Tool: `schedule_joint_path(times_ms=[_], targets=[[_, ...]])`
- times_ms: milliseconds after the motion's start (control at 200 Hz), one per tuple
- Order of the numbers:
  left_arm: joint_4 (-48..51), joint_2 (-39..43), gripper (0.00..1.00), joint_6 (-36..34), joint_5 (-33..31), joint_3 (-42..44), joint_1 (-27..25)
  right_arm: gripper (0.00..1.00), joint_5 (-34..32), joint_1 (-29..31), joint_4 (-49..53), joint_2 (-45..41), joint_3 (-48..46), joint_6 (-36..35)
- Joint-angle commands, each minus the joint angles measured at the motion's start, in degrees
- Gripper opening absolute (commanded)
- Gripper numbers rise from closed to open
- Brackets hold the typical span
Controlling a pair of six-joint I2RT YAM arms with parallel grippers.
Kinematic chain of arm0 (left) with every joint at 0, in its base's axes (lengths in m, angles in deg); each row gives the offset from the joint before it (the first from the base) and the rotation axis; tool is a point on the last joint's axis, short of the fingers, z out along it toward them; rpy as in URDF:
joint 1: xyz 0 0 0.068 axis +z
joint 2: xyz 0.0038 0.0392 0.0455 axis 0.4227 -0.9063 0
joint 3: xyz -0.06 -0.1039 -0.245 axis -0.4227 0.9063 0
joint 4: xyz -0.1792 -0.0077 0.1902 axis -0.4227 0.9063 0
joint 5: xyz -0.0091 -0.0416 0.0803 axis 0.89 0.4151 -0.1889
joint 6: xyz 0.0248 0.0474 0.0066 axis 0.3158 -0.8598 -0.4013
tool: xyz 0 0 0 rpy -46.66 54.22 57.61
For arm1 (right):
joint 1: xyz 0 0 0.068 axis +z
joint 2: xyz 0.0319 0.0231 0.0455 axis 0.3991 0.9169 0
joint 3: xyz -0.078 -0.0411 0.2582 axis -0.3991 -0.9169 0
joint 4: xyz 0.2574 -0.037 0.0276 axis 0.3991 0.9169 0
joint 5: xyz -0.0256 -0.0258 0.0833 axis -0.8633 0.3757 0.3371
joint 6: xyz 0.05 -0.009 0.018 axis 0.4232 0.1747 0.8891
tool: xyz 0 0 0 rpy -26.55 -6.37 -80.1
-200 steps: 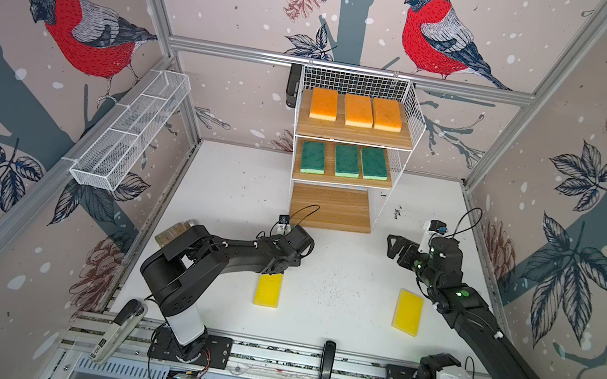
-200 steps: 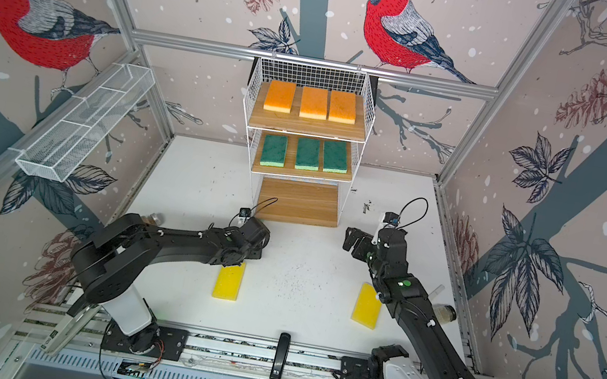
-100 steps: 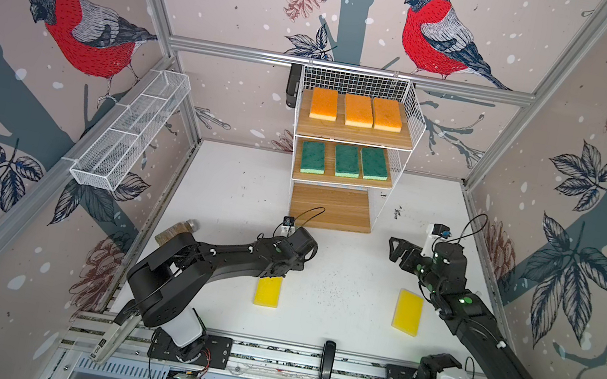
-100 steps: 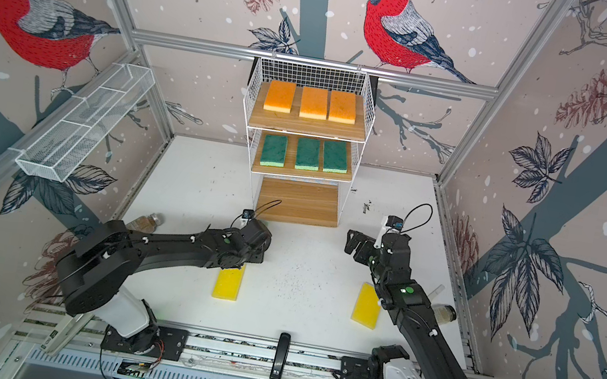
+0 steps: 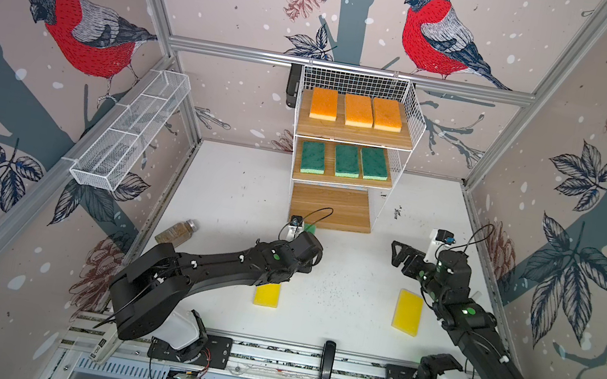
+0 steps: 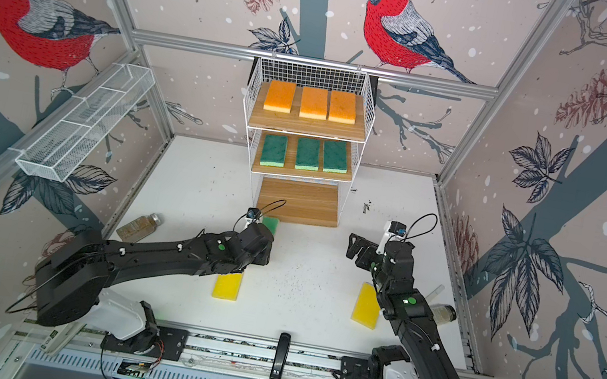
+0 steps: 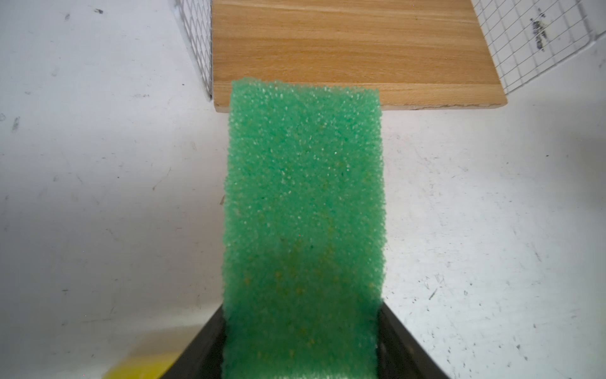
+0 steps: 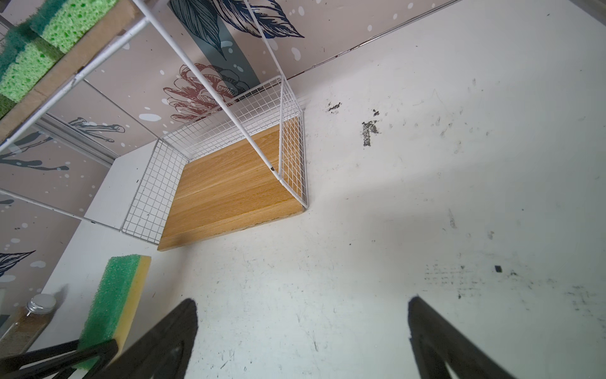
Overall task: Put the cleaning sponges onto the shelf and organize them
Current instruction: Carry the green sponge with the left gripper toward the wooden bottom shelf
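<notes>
Now the left gripper is clamped on a green sponge. Its fingers press the two long sides near the back end, so most of the sponge sticks out ahead of them. In the left wrist view the front end covers the front edge of the lowest board of the shelf; contact I cannot tell. The right gripper is empty, with fingers wide apart.

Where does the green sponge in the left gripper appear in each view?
Both top views: the green sponge peeks out past the left wrist, by the front left corner of the lowest board.
Left wrist view: fills the centre, in the left gripper, far end overlapping the board's front edge.
Right wrist view: on edge, between the jar and the board.
Shared landmark: the lowest board.
</notes>
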Motion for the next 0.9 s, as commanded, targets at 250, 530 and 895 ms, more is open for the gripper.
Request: schedule_joint_path(times_ms=[250,530,895], targets=[[-2.83,-1.17,0.62,-1.67,-2.33,-2.59,-0.13,1.00,2.93,-0.01,-2.32,-0.81,-1.66,1.88],[-1.61,-3.84,0.62,-0.72,-5.37,-7.47,-0.10,1.00,5.07,-0.01,-3.63,-0.84,-2.55,2.52],[0.73,-10.60,0.62,-1.97,-10.47,-14.44,-0.09,1.00,5.36,-0.02,-3.12,-1.28,-2.37,2.34]])
